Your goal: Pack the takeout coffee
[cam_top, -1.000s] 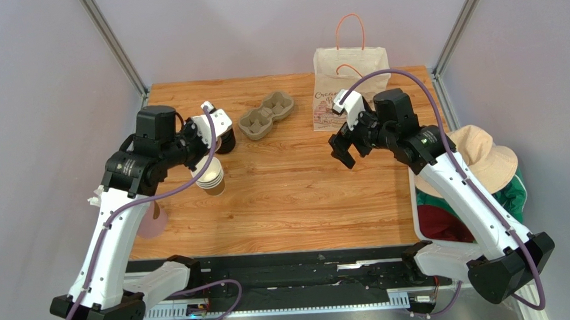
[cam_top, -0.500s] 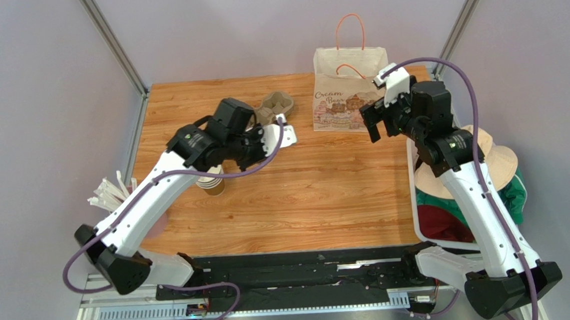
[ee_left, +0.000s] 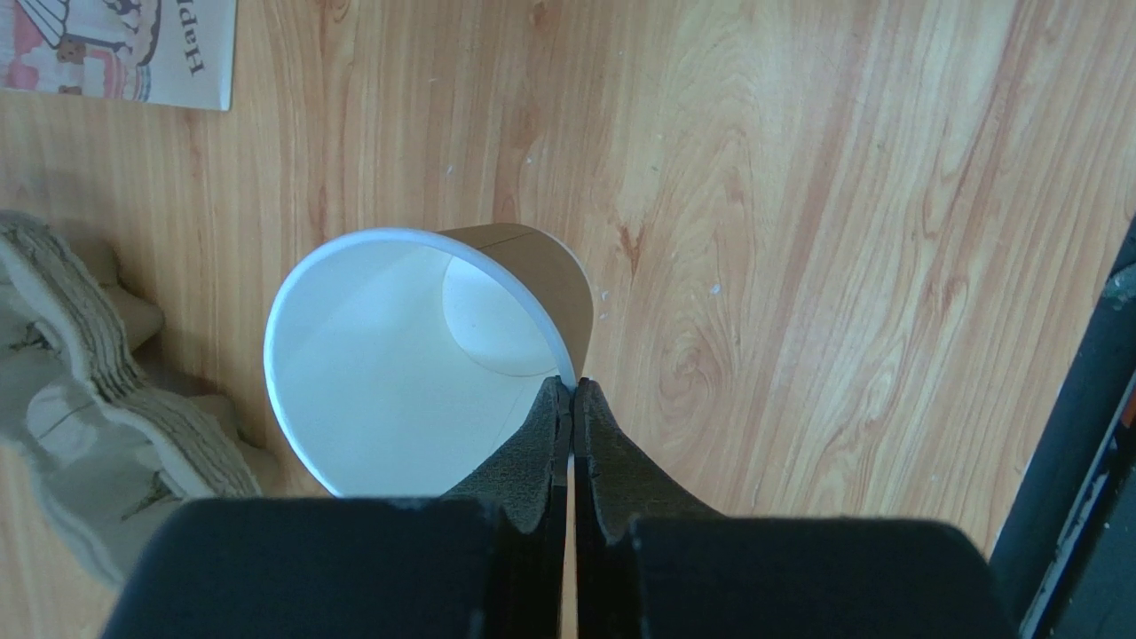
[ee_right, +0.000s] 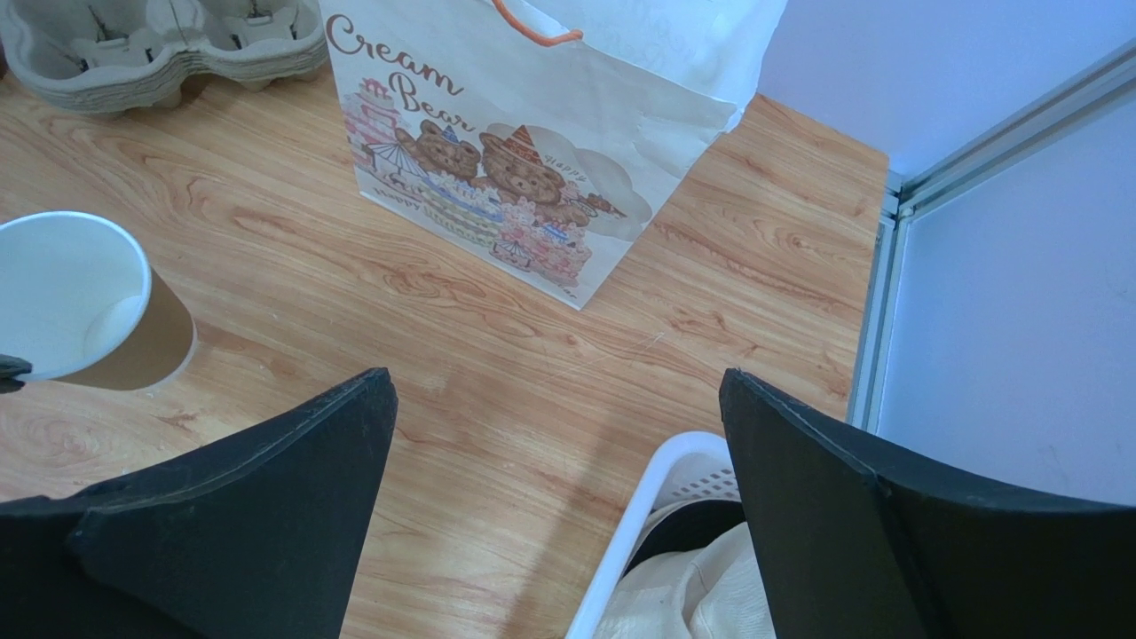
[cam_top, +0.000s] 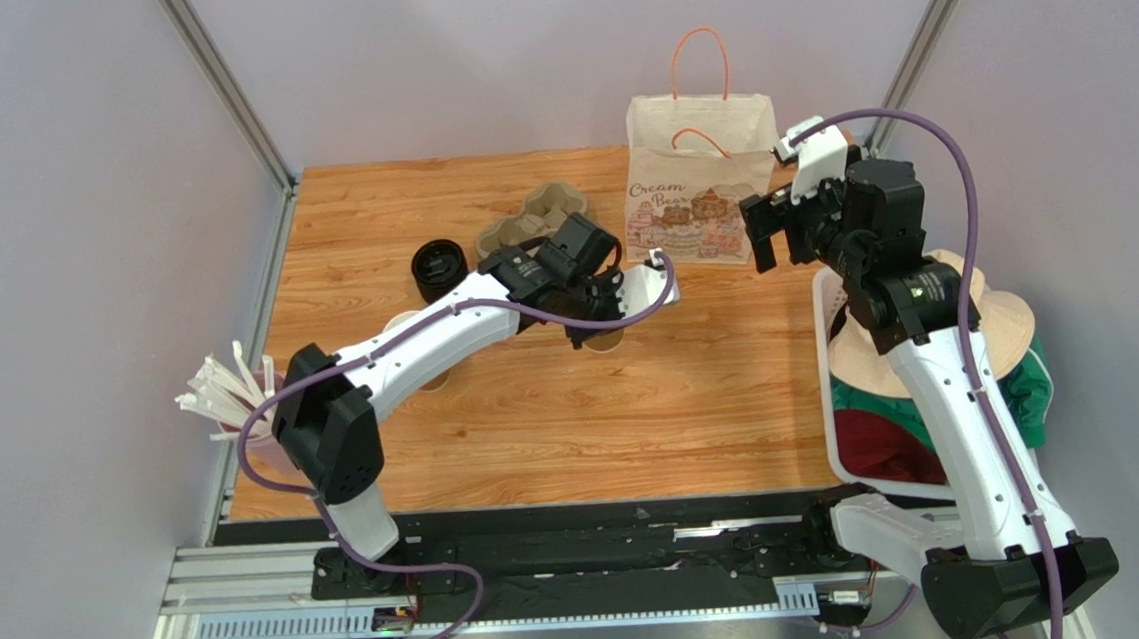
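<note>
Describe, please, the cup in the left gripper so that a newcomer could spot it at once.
Find the white bag with orange handles at the far edge of the table; the cup is nearer and left of it, by the pulp cup carriers. It is lidless, brown outside, white inside, its rim pinched by the left gripper.

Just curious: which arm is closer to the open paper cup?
The left arm: its jaws are shut on the rim of the lidless cup. The right arm is off to the side, jaws open by the paper bag.
</note>
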